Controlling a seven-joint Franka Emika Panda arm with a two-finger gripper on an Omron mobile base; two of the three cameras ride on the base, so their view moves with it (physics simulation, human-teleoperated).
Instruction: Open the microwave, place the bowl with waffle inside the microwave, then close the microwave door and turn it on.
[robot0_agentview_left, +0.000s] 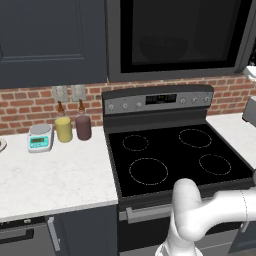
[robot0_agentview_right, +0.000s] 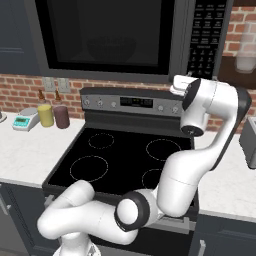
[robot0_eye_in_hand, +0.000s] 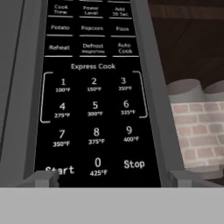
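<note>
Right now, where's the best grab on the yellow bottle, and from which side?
Its narrow brown neck, from the front. The yellow bottle stands upright near the brick wall, with the scale close on one side and the dark red bottle on the other, so fingers likely won't fit around the wide body.

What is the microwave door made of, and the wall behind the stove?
The microwave door looks like dark glass in a grey frame, probably metal or plastic: it's black and glossy, and the bowl shows faintly through it. The wall looks like red brick, with pale mortar lines between rough blocks. Being rendered, that's only how it looks.
</note>
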